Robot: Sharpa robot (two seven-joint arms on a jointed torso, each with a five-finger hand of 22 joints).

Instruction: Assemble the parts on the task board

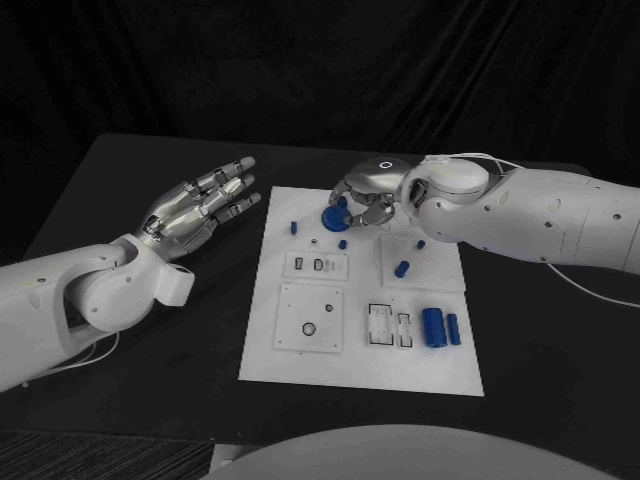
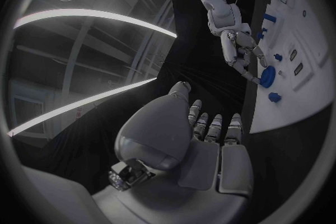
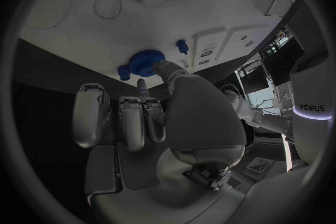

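A round blue gear [image 1: 333, 216] sits near the far edge of the white board [image 1: 352, 370], with the right hand [image 1: 366, 195] over it and its fingertips [image 3: 159, 67] touching the rim; whether they grip it cannot be told. The hand should likely keep the gear level. Left of the board, the left hand [image 1: 202, 208] hovers over the surface [image 1: 133, 200], fingers spread, holding nothing.

This is a robotics lab or test cell. A black table [image 1: 147, 200] stands before a black curtain backdrop [image 1: 320, 70], and on it lies a white task board [image 1: 363, 375] with machined recesses and small blue parts [image 1: 433, 327]. The left wrist view shows long ceiling light strips [image 2: 91, 14] and a bare industrial ceiling overhead.
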